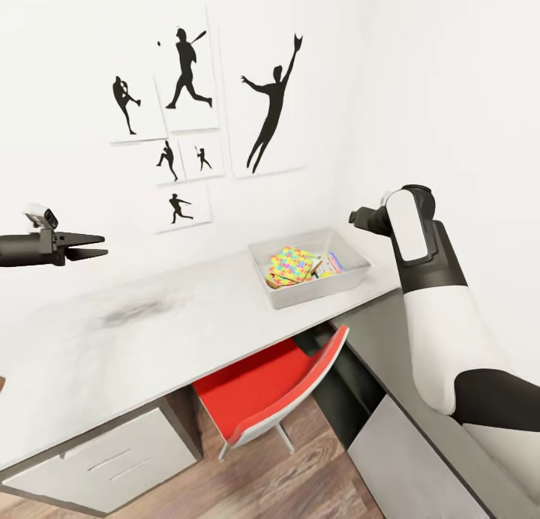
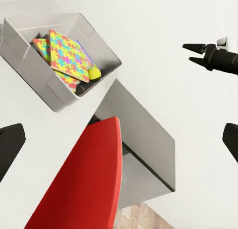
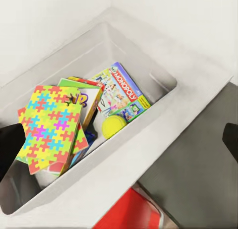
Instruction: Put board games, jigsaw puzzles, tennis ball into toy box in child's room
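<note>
**Toys sitting in the box, both claws empty**

The toy box (image 3: 148, 115) is resting on the table (image 1: 135, 331) near its right end, close to the wall. Inside it, a jigsaw puzzle (image 3: 49, 125) is lying tilted on top of a stack, with a second puzzle (image 2: 43, 46) showing behind it in the left wrist view. A green-edged board game (image 3: 84, 92) is peeking out under the top puzzle; a printed Monopoly game (image 3: 121, 92) is lying flat on the box floor. The tennis ball (image 3: 114, 125) is sitting beside it, apart from the stack.

The left claw (image 1: 94, 247) is hovering over the table's left part, well apart from the box, fingers spread, holding nothing. The right claw (image 2: 194, 54) is hanging above the box, jaws parted, empty. A red chair (image 1: 277, 391) is tucked under the table.
</note>
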